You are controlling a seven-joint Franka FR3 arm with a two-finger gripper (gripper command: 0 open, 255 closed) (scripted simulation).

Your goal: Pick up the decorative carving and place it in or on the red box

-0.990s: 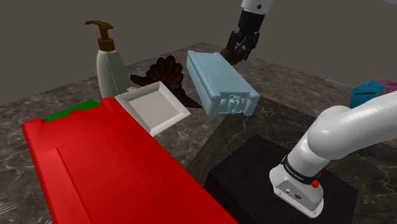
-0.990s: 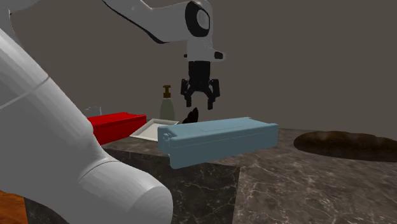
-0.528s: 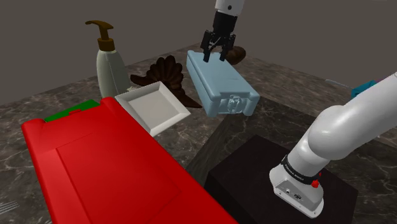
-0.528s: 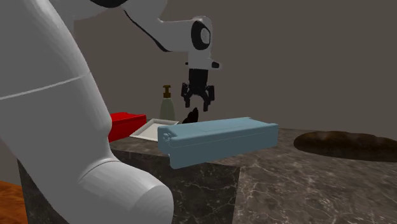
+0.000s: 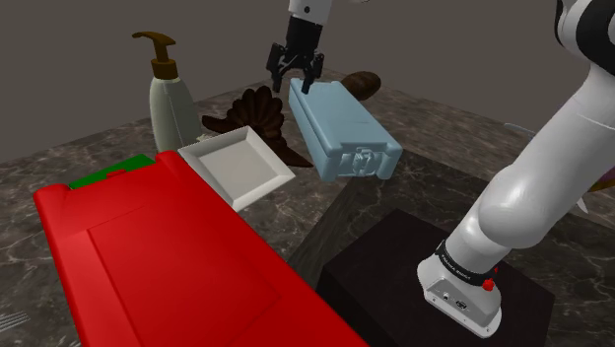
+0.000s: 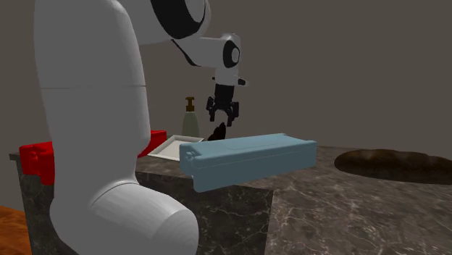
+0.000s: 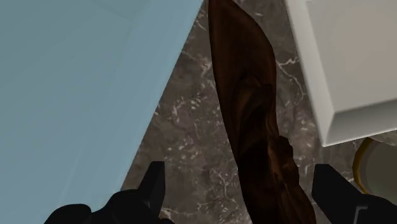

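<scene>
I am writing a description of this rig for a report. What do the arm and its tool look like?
The arm has thick, rounded white links with dark bands at the joints. Its white base collar carries a small red button and sits on a black stand. The tool is all black, with two fingers.

The carving (image 7: 254,108) stands in a narrow strip of marble counter (image 7: 191,133), hemmed by the pale blue case (image 7: 83,83) on one side and the white tray (image 7: 343,57) on the other. The gripper (image 7: 242,175), fingers spread, straddles it. The finger on the case side has bare marble below it, while the gap on the tray side seems tighter, with the tray's corner near the carving. In the shoulder view, the soap dispenser (image 5: 172,99) stands tall beyond the tray, and the space above the red box (image 5: 168,266) is open.
</scene>
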